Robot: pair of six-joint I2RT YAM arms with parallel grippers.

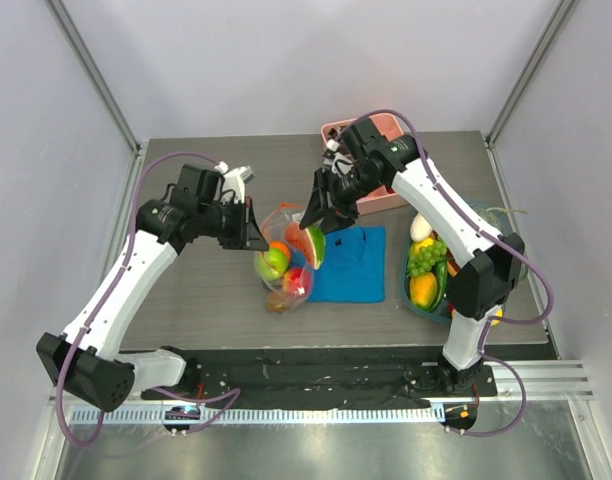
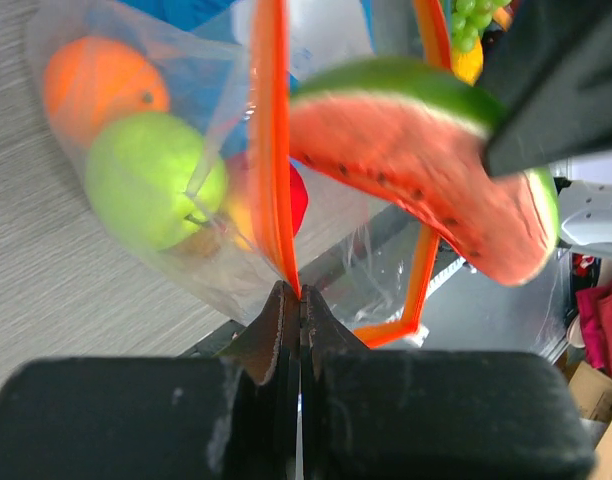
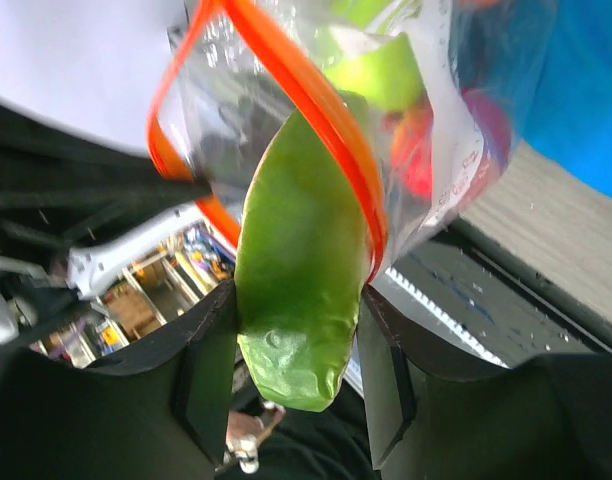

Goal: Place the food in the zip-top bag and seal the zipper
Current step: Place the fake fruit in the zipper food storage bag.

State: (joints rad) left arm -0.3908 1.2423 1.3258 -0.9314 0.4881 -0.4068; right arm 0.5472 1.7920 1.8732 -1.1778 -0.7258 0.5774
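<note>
- Left wrist view: left gripper [image 2: 299, 300] sits nearest the lens at 6 o'clock, jaws pressed together and pinching the zipper [image 2: 271, 150] on one lip of the bag.
- The zip-top bag [image 2: 221, 285] hangs open beyond the jaws. Inside it are a green apple [image 2: 151, 180] at 9 o'clock, an orange [image 2: 96, 85] at 10 o'clock and a red piece [image 2: 298, 200] just behind the strip.
- The watermelon slice [image 2: 416, 170] is at 2–3 o'clock, between the two orange-red strips, red face to the camera. A black finger covers its right end.
- Right wrist view: right gripper [image 3: 296, 360] is at 6 o'clock, jaws set apart and clamped on the slice's green rind, one finger on each side.
- The slice's far end pokes through the zipper loop into the bag mouth, and the strip crosses its right edge.
- Food shows through the plastic at 1 o'clock, with the blue cloth [image 3: 586, 90] at 2 o'clock.
- Top view: the bag is at the centre of the table [image 1: 206, 300], left gripper at its 10 o'clock, right gripper and slice at its 1 o'clock.
- The cloth lies at the bag's 3 o'clock, touching it.
- A basket [image 1: 410, 290] with grapes [image 1: 426, 255] and more food is at the table's 3–4 o'clock.
- The pink tray [image 1: 331, 130] is at 12–1 o'clock, partly hidden by the right arm.
</note>
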